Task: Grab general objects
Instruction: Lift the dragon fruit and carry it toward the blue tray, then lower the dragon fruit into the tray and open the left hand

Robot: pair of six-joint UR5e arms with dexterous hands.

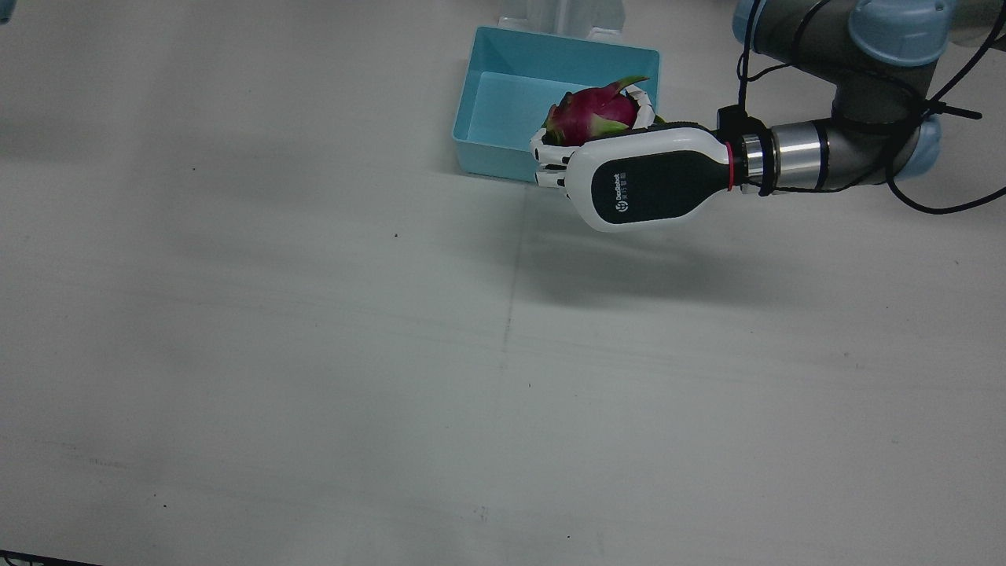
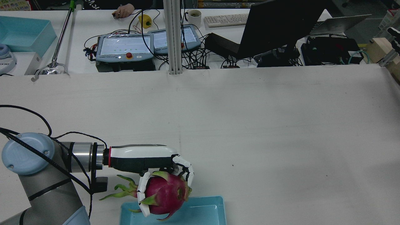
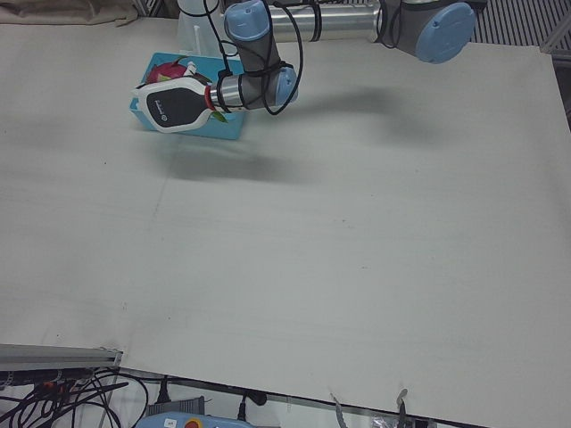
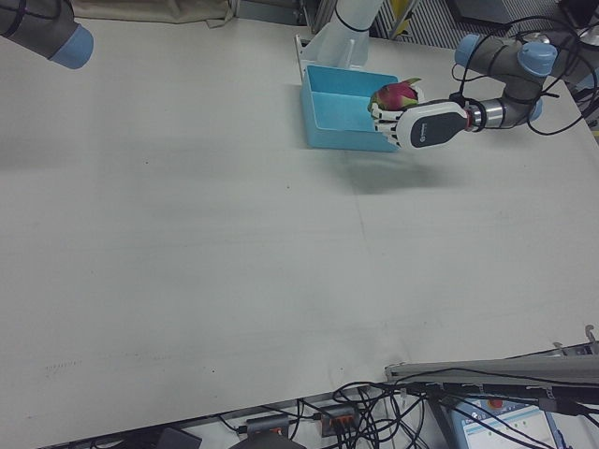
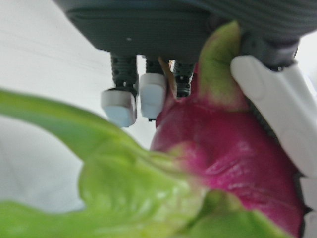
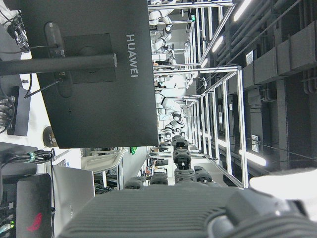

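My left hand is shut on a magenta dragon fruit with green scales and holds it in the air over the corner of a light blue bin. In the rear view the hand grips the fruit from above, over the bin's rim. The left hand view shows the fruit close up between white fingertips. The bin looks empty inside. Of my right hand, part of its grey body shows in its own view, and so do its dark fingers.
My right arm's elbow sits at the far corner in the right-front view. The white table spreads wide in front of the bin. Behind the table in the rear view are a monitor, teach pendants and cables.
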